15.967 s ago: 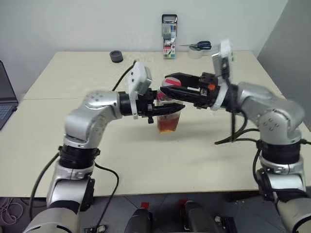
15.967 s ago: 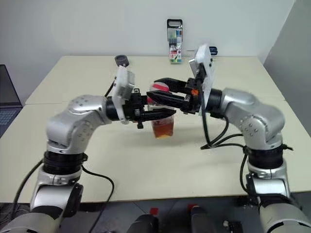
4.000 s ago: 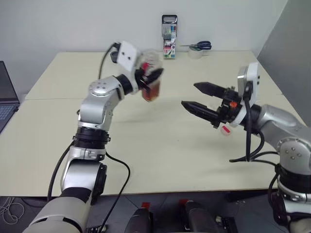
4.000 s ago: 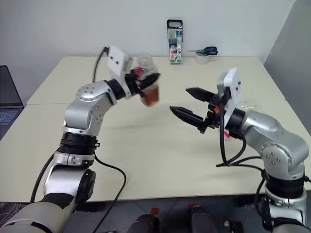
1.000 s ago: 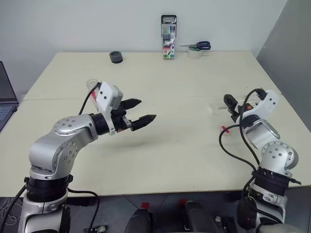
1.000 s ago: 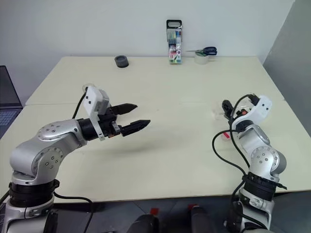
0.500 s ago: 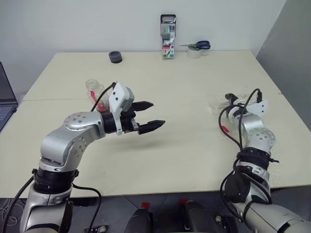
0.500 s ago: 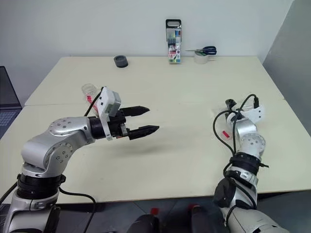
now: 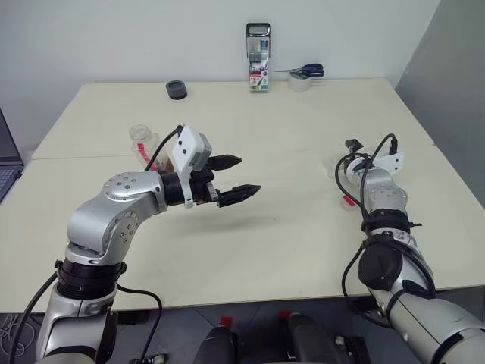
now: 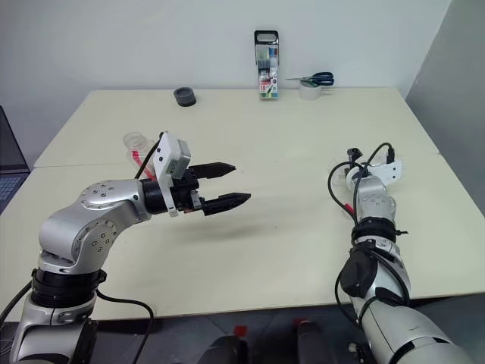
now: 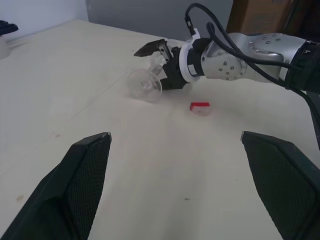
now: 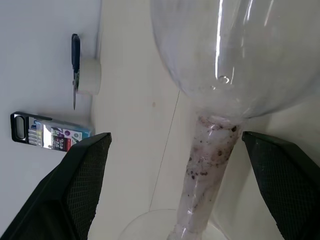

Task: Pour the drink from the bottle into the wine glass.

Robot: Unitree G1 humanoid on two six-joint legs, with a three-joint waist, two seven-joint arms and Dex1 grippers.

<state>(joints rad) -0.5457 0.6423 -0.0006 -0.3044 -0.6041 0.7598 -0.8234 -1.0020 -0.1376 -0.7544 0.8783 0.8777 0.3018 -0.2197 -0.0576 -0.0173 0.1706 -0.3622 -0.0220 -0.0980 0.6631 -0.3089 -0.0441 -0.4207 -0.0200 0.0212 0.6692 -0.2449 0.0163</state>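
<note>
Showing no readable text, bottle (image 9: 143, 142) label red-and-white.

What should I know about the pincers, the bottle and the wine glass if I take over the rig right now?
Left pincer: open, empty, hovering above the table.
Right pincer: open, fingers on either side of the wine glass stem, not closed on it.
Bottle: stands on the table behind the left arm, apparently uncapped; its cap lies near the glass.
Done: cap off.
Left: the glass looks empty, so hold it, pick up the bottle and pour.
</note>
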